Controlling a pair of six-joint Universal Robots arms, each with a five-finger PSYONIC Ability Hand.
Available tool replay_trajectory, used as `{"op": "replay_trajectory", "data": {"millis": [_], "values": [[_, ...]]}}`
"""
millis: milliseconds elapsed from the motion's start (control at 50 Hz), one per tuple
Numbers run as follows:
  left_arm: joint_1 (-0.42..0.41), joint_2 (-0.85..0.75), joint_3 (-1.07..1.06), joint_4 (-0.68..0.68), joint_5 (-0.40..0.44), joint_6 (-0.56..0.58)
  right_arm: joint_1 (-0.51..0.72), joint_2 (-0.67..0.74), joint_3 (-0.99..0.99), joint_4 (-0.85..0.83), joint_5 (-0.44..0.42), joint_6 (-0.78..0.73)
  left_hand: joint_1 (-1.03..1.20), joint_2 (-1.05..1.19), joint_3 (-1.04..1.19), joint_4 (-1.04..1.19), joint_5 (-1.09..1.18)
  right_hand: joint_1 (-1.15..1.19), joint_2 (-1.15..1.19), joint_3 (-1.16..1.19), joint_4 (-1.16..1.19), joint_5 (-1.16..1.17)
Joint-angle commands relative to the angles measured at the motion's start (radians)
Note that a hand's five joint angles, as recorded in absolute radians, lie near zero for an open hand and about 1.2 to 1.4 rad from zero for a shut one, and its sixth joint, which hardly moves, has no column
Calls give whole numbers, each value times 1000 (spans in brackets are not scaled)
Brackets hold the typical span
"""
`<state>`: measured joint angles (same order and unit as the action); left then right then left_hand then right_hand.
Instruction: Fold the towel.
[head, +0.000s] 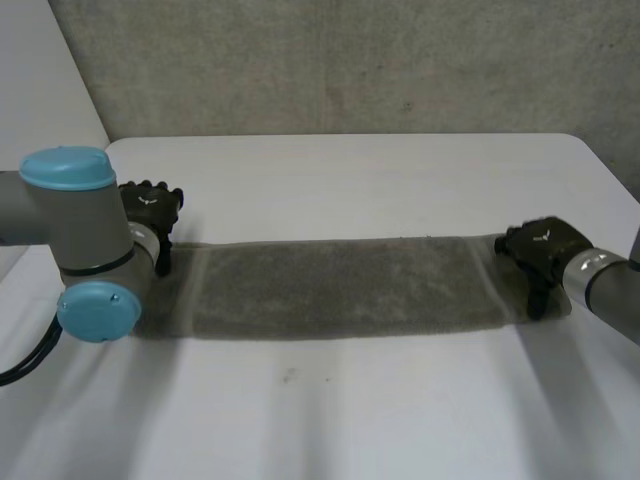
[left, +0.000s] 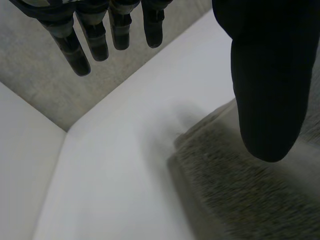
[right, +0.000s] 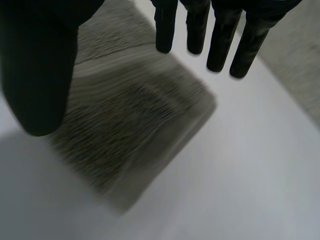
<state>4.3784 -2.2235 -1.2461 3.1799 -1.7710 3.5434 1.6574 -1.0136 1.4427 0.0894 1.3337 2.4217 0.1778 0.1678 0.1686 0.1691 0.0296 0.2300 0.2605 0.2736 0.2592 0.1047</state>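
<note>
On the left hand the fingers are straight and spread away from the thumb, grasping nothing. One end of the towel lies under the thumb, with bare table beneath the fingertips. On the right hand the fingers are likewise straight and released, well apart from the thumb. The towel's other end lies below the gap between them, one corner just under the fingertips.

From the head view each hand sits at a short end of the towel, which lies flat as a long grey strip running from side to side across the white table. The left arm hides the strip's near corner on that side. A rough grey wall stands behind the table.

The strip looks to be doubled lengthwise, so the step in hand seems to be taking hold of the ends for a crosswise fold. The next move calls for each hand to pinch its end through all the layers, then for one end to be laid squarely onto the other
</note>
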Motion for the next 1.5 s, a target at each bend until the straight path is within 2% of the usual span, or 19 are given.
{"op": "replay_trajectory", "data": {"millis": [20, 60, 80, 100, 120, 300, 420, 500, 680, 760, 780, 840, 1040, 1080, 1120, 1200, 1300, 1420, 1500], "values": [[-3, 62, -67, -3, 39, -215, -57, 52, 39, -19, -50, 8, 1, 10, 10, 9, -26, 382, 352, 339, 353, 333], [-7, 85, -81, -6, 47, -232, -65, 59, 39, -31, -50, 8, 1, 10, 10, 9, -26, 557, 526, 513, 527, 507], [-7, 85, -81, -6, 47, -232, -74, 61, 39, -45, -50, 8, 1, 10, 10, 9, -26, 839, 808, 795, 809, 789], [-7, 97, -88, -8, 47, -232, -74, 61, 39, -45, -50, 8, 1, 10, 10, 9, -26, 841, 811, 798, 812, 792], [-7, 97, -88, -8, 47, -232, -83, 61, 39, -65, -45, 4, 1, 10, 10, 9, -26, 1163, 1133, 1119, 1134, 1114], [-14, 186, -156, 2, 47, -233, -162, -39, 74, -185, 99, -50, 1, 10, 10, 9, -26, 1166, 1136, 1123, 1137, 1117], [-17, 237, -183, 2, 47, -233, -223, -78, 85, -192, 119, -252, -2, 8, 7, 6, -29, 1166, 1136, 1123, 1137, 1117], [-17, 252, -191, 0, 47, -232, -208, -105, 74, -207, 117, -265, -2, 8, 7, 6, -29, 1166, 1136, 1123, 1137, 1117], [-16, 289, -217, 0, 47, -232, 96, -174, 50, -373, 78, -164, -2, 8, 7, 6, -29, 1166, 1136, 1123, 1137, 1117], [-16, 320, -249, 2, 47, -233, 374, -133, 56, -457, -35, -141, -2, 8, 7, 6, -29, 1166, 1136, 1123, 1137, 1117], [-16, 320, -249, 2, 47, -233, 375, -132, 56, -458, -36, -141, -2, 8, 7, 6, -29, 1166, 1136, 1123, 1137, 1117], [-16, 327, -276, 8, 47, -233, 556, -19, 35, -484, -126, -150, -2, 8, 7, 6, -29, 1166, 1136, 1123, 1137, 1117], [-16, 311, -280, 29, 47, -233, 711, 154, -36, -491, -195, -227, -2, 8, 7, 6, -29, 1166, 1136, 1123, 1137, 1117], [-19, 309, -279, 32, 47, -233, 713, 165, -45, -491, -186, -222, -2, 8, 7, 6, -29, 1012, 981, 968, 983, 962], [-22, 311, -276, 34, 47, -233, 710, 159, -45, -478, -169, -214, -2, 8, 7, 6, -29, -32, -62, -75, -61, -81], [-68, 312, -257, 43, 48, -233, 702, 118, -32, -465, -118, -182, -2, 8, 7, 6, -29, -55, -86, -99, -85, -105], [-154, 311, -234, 84, 48, -238, 550, -40, 45, -367, -1, 38, 3, 13, 13, 12, -23, -55, -86, -99, -85, -105], [-229, 292, -211, 106, 48, -238, 382, -137, 149, -271, -4, 291, 3, 13, 13, 12, -23, -55, -86, -99, -85, -105], [-296, 233, -178, 106, 48, -239, 310, -141, 217, -240, -37, 339, 3, 13, 13, 12, -23, -55, -86, -99, -85, -105]]}}
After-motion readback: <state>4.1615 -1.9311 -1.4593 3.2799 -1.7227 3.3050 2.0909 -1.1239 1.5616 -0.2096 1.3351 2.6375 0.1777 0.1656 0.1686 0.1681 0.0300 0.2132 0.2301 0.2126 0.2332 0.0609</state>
